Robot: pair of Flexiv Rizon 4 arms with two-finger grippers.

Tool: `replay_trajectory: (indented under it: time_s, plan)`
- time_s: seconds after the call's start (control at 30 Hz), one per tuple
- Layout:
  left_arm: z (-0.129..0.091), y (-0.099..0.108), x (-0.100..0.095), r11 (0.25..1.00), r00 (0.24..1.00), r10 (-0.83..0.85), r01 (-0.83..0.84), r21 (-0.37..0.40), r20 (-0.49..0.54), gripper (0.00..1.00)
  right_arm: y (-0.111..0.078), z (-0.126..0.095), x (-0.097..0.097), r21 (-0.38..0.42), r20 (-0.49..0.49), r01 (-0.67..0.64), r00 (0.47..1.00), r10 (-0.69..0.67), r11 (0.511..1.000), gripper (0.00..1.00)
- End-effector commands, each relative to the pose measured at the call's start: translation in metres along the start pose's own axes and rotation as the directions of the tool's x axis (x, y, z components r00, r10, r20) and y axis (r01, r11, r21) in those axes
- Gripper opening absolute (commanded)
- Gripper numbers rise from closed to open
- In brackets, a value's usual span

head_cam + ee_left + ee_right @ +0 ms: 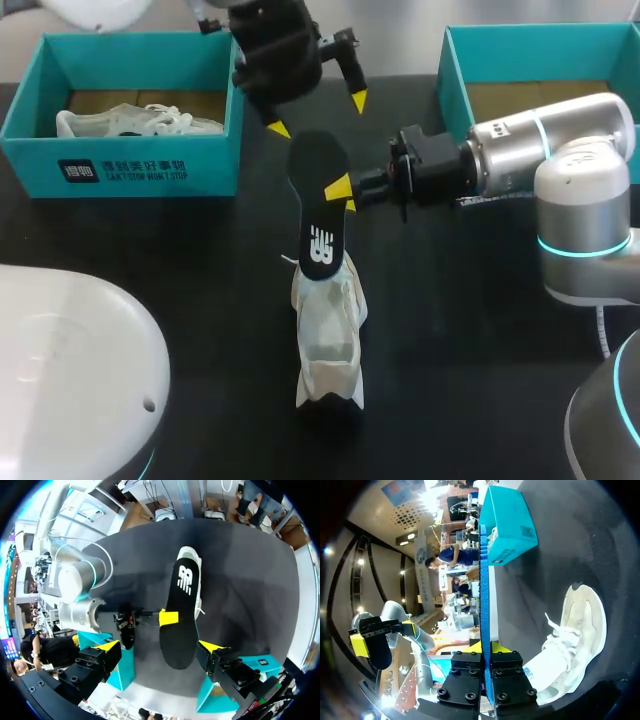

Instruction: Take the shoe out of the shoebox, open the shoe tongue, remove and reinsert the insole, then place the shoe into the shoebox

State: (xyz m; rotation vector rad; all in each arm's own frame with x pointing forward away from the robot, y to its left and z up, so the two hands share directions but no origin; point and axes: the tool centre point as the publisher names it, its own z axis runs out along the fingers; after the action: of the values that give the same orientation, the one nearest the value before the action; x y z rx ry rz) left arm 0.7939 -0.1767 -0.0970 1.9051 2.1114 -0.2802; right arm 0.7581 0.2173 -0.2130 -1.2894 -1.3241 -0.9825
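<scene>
Right gripper (pixel 344 196), clamped on the insole (pixel 318 225) edge above the shoe (pixel 328 335), may let it swivel and miss the opening.

Black table (pixel 200 260), spare white shoe (pixel 130 122) lying in the far-left teal box (pixel 120 165), second teal box (pixel 530 55) far right, brown-floored.

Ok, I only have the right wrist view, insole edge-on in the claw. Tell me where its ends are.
Observer: In the head view one end of the insole overlaps the shoe at its opening; whether it touches, I cannot tell.
Operator: Report the left claw.
Observer: The left claw is open, its fingers either side of the insole's other end, not touching it.
Operator: Describe the insole's face.
Observer: Black, with a white logo near the shoe end.
</scene>
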Motion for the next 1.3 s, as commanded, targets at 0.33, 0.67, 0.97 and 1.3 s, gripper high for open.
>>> replay_trajectory:
  time_s: [0.33,0.67,0.97,1.3]
  plan:
    - [0.006,0.019,-0.006,0.999,0.983,0.025,-0.020,0.030,-0.182,1.00,0.000,0.002,0.000,-0.001,0.002,-0.001,1.000,0.001,1.000,0.00]
    - [-0.005,0.017,0.006,0.999,0.999,0.033,-0.033,-0.003,-0.021,1.00,0.000,0.002,0.000,-0.001,0.002,-0.001,1.000,0.001,1.000,0.00]
    - [-0.013,0.006,0.045,0.999,0.968,0.001,0.009,-0.040,0.250,1.00,0.000,0.002,0.000,-0.001,0.002,-0.001,1.000,0.001,1.000,0.00]
    - [-0.004,0.005,0.084,0.997,0.830,-0.001,0.046,-0.067,0.558,1.00,0.000,0.002,0.000,-0.001,0.002,-0.001,1.000,0.001,1.000,0.00]
